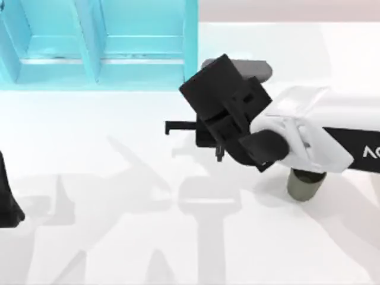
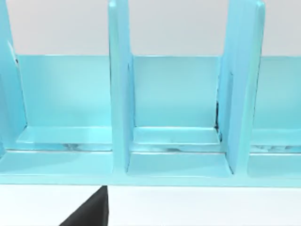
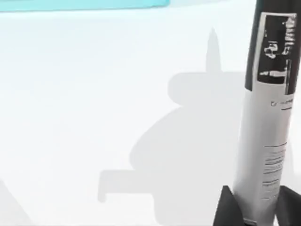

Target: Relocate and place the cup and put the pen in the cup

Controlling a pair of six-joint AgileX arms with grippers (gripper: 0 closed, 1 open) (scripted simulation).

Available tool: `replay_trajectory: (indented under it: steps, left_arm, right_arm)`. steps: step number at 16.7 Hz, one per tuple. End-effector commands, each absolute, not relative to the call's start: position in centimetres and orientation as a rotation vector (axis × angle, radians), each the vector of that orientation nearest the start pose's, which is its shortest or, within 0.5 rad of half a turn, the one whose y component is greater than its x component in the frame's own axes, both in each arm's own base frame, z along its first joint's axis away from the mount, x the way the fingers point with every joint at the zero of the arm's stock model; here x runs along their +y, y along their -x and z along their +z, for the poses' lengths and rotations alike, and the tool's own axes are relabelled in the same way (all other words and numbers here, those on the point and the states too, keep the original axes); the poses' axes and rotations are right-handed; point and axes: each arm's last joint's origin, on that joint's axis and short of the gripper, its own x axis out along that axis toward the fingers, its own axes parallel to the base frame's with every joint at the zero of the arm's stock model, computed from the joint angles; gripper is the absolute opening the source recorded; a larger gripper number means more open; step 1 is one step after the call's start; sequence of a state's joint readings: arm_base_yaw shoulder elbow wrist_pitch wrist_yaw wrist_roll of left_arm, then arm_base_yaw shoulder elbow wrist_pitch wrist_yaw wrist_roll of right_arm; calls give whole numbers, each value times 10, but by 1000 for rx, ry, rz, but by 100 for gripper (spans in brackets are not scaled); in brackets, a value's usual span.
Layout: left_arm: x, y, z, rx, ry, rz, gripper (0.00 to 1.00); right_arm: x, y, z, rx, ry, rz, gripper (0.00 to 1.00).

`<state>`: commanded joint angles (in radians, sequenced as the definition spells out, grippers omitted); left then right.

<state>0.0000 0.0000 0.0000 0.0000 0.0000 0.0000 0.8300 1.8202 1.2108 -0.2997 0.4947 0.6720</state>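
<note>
Above table centre, your right gripper (image 3: 254, 207) clamps the pen (image 3: 263, 141); the cup (image 1: 304, 184) stands right of it, under the forearm. Left gripper (image 1: 9, 202): fingers unclear.

A white table (image 1: 119, 237) carries everything. A light-blue rack of open compartments (image 1: 101, 41) stands on it in the upper left of the top view. The olive-green cup (image 1: 304, 184) stands on it at the right, below the middle.
</note>
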Motion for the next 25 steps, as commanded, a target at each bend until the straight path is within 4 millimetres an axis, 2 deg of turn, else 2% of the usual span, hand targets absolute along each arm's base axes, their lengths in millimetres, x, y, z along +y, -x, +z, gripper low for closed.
replay_trajectory:
  steps: [4, 8, 14, 18, 25]
  left_arm:
    - [-1, -106, 160, 0, 0, 0, 100]
    - [-1, -106, 160, 0, 0, 0, 100]
    - [-1, -106, 160, 0, 0, 0, 100]
    - [-1, -106, 160, 0, 0, 0, 100]
    - [-1, -106, 160, 0, 0, 0, 100]
  right_arm:
    - [265, -236, 186, 448, 55, 45, 0]
    - [246, -198, 189, 188, 94, -51, 0]
    - [214, -151, 195, -1, 36, -217, 0]
    - [203, -138, 196, -26, 8, -266, 0]
    - [203, -143, 195, -26, 8, -267, 0]
